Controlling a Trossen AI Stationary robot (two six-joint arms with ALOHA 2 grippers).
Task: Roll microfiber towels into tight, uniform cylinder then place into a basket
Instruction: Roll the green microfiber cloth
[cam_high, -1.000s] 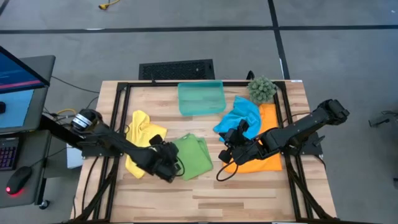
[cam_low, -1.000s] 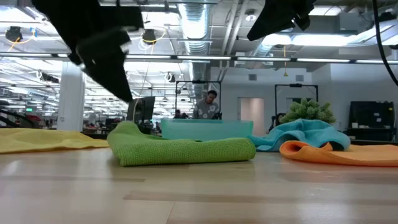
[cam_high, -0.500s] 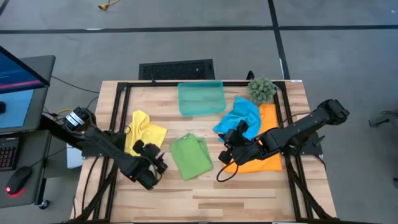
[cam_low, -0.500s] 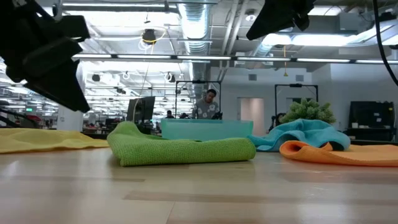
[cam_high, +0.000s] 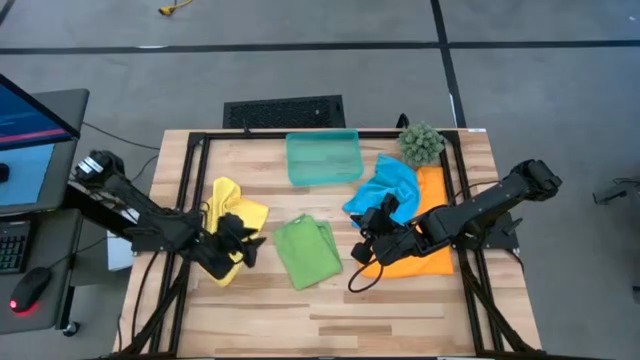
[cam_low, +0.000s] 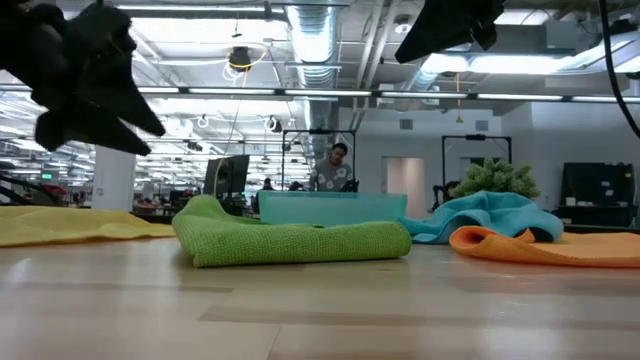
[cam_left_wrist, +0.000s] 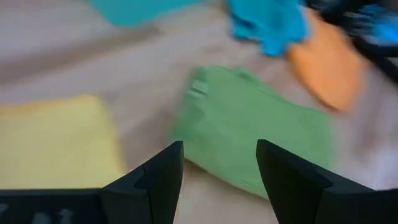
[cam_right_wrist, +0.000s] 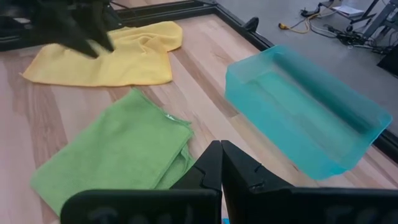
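The folded green towel (cam_high: 308, 250) lies flat on the table; it also shows in the low view (cam_low: 295, 240) and in the left wrist view (cam_left_wrist: 255, 134). The yellow towel (cam_high: 228, 212) lies crumpled to its left. The blue towel (cam_high: 385, 185) lies partly on the orange towel (cam_high: 425, 262) at the right. The teal basket (cam_high: 323, 157) stands at the far middle. My left gripper (cam_high: 246, 246) hangs open and empty above the yellow towel's near right corner. My right gripper (cam_high: 362, 250) is shut and empty above the orange towel's left end.
A spiky green plant ball (cam_high: 421, 143) sits at the far right corner. A black frame (cam_high: 190, 170) runs along the table's edges. Bare wood (cam_high: 330, 310) lies along the near edge. A person (cam_low: 335, 165) stands far off in the room.
My left gripper has drawn away from the green towel's near left edge toward the table's left edge and has risen; it now hangs over the yellow towel. The green towel has stayed as it lay.
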